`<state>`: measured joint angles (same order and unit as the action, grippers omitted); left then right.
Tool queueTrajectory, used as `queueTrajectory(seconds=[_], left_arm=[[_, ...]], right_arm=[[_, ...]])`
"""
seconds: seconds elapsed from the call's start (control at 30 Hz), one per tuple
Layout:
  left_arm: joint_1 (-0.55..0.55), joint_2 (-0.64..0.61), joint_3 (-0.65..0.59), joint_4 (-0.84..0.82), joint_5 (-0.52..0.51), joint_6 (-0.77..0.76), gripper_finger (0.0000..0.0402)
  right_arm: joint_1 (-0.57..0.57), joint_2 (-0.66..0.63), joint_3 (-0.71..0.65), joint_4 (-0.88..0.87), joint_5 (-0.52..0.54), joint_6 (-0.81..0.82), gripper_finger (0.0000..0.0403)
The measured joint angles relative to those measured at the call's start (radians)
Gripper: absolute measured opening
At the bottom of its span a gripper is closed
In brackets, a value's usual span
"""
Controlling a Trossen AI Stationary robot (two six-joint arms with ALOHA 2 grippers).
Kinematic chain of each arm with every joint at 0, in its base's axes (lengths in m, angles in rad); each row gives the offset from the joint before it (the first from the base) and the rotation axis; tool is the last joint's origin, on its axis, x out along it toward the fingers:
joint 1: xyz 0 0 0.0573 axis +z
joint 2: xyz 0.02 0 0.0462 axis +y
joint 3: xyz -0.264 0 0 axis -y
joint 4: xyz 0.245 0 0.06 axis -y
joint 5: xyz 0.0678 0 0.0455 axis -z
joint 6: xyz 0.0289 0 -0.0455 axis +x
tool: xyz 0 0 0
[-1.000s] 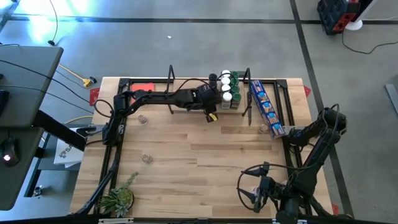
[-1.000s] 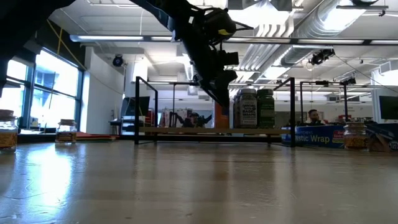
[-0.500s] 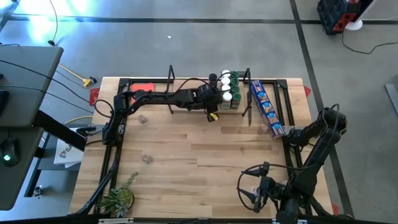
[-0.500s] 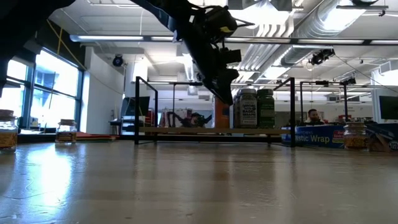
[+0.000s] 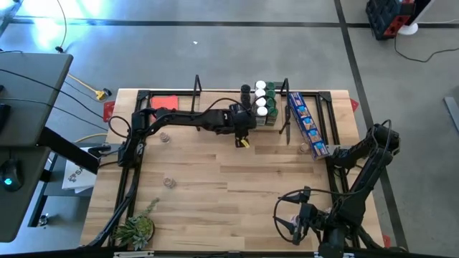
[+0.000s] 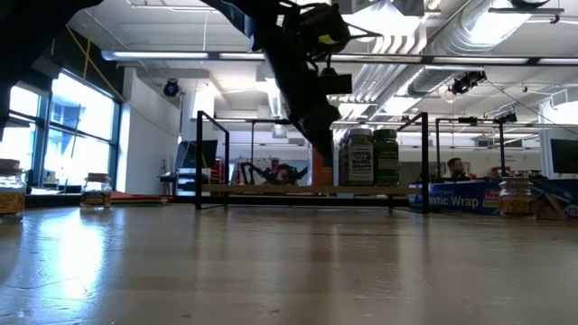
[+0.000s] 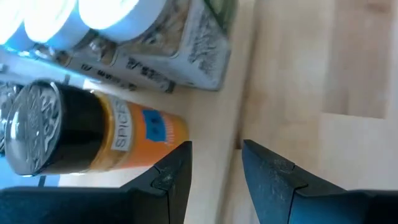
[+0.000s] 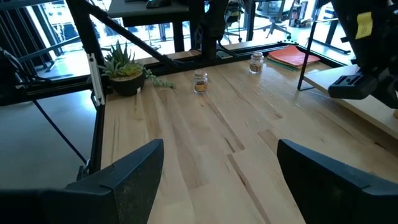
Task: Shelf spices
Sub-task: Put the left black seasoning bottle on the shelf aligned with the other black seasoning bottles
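We see the left claw (image 5: 242, 137) part open and empty beside the spices (image 5: 261, 104) clustered on the shelf (image 5: 215, 118) along the surface's (image 5: 215, 179) far edge; the right claw (image 8: 217, 180) gapes wide, empty, near the surface's near right corner.

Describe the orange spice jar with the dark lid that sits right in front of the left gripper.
The orange spice jar is a small cylinder with an orange label, a blue patch and white lettering, topped by a dark, shiny embossed lid. It stands on the shelf beside white-lidded jars, at the open end of the cluster. The left gripper is just off it, fingers parted and empty; nothing grips the jar. In the low view the arm partly hides it.
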<state>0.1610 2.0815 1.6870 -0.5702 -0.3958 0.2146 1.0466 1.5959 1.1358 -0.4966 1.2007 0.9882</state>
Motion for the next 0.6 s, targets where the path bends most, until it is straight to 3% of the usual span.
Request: queueTrajectory(seconds=[0.6], left_arm=[[0.054, 0.000, -0.024, 0.075, -0.003, 0.000, 0.0135]], right_arm=[[0.000, 0.000, 0.000, 0.000, 0.007, 0.005, 0.0309]])
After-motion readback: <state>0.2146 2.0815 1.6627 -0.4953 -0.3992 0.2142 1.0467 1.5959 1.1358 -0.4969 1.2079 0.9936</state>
